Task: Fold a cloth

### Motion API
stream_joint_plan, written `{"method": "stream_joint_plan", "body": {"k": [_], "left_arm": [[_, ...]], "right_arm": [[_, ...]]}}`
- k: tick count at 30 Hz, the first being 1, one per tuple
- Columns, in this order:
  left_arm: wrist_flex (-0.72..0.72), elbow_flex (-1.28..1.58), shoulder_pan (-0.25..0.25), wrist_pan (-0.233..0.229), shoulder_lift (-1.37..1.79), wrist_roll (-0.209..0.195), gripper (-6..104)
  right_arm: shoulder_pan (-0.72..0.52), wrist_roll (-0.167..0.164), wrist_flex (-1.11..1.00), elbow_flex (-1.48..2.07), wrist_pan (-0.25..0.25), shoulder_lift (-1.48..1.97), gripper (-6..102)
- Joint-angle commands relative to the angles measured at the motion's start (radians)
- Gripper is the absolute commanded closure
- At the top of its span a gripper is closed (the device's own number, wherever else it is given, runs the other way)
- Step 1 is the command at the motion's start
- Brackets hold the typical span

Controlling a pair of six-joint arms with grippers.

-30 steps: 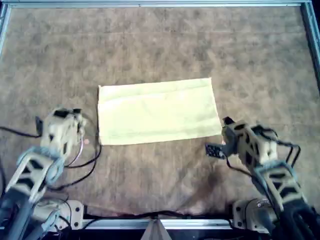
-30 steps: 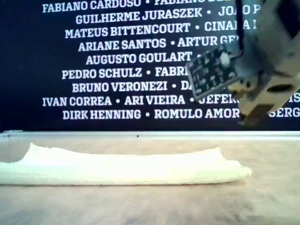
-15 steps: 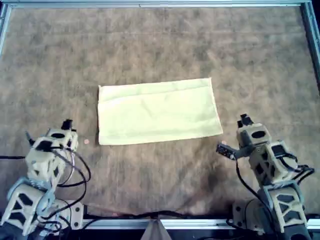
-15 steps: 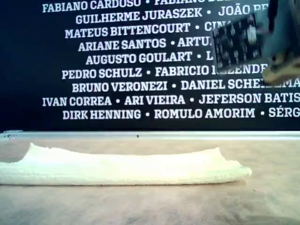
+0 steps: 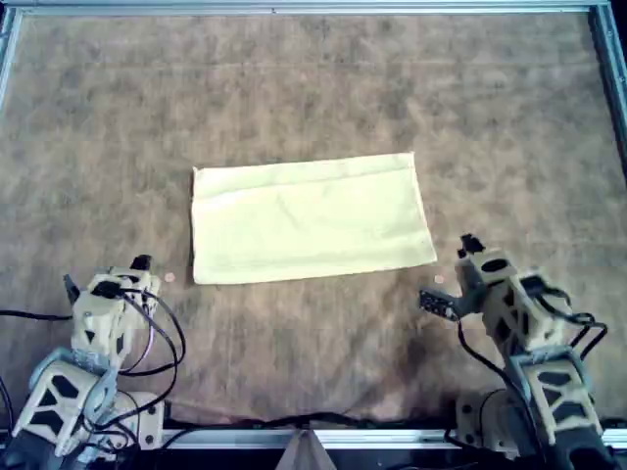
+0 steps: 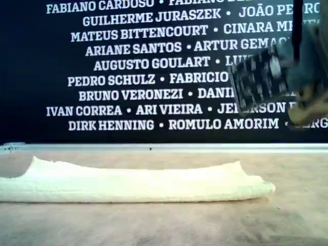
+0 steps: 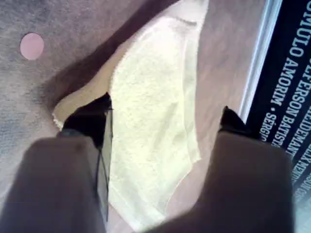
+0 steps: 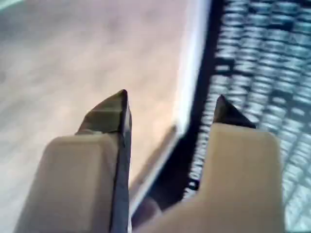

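Note:
The pale yellow cloth (image 5: 309, 220) lies flat as a rectangle in the middle of the brown table (image 5: 313, 88). In the exterior view the cloth (image 6: 138, 184) is a low, thick strip. My first gripper (image 5: 470, 242) hovers just off the cloth's near corner on the overhead view's right. In the first wrist view it (image 7: 165, 111) is open and empty, with the cloth (image 7: 155, 97) beyond it. My second gripper (image 5: 139, 262) is apart from the cloth, off its near corner on the overhead view's left. In the second wrist view it (image 8: 171, 101) is open over bare table.
A metal rail (image 5: 313, 8) borders the table's far edge, with a black banner of names (image 6: 128, 77) behind it. Small pink dots (image 5: 168, 278) (image 5: 438, 280) mark the table near the cloth's near corners. Loose cables (image 5: 167, 333) trail by the second arm. The first arm's circuit board (image 6: 259, 77) hangs at the exterior view's right.
Both grippers have drawn back from the cloth's near corners toward the table's near edge. The first one then edged slightly back toward the cloth. The cloth has not moved.

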Motion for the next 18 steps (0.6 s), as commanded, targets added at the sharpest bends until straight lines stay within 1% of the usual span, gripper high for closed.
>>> {"method": "stream_joint_plan", "body": {"k": [1,2,3,7,9,11,15,18], "left_arm": [[-0.014,-0.018,0.018,-0.008,0.017,0.003,20],[-0.014,-0.018,0.018,-0.008,0.017,0.003,20],[-0.014,-0.018,0.018,-0.008,0.017,0.003,20],[-0.015,-0.02,0.018,-0.008,0.017,0.003,20],[-0.015,-0.034,0.018,-0.008,0.017,-0.006,20],[-0.018,-0.04,0.018,-0.008,0.017,0.003,20],[-0.023,-0.041,0.018,-0.006,0.017,0.005,20],[-0.023,-0.04,0.018,-0.006,0.017,0.005,20]], "right_arm": [[0.017,-0.094,0.0,-0.16,-0.018,-0.261,26],[0.02,-0.109,0.02,-0.202,-0.026,-0.345,26],[0.02,-0.115,0.043,-0.245,-0.032,-0.42,26],[0.018,-0.115,0.106,-0.377,-0.037,-0.661,26],[0.017,-0.115,0.114,-0.43,-0.037,-0.755,26],[0.018,-0.115,0.117,-0.462,-0.037,-0.833,26],[0.018,-0.115,0.1,-0.509,-0.038,-0.917,26],[0.02,-0.114,0.1,-0.548,-0.054,-0.933,26]]}}
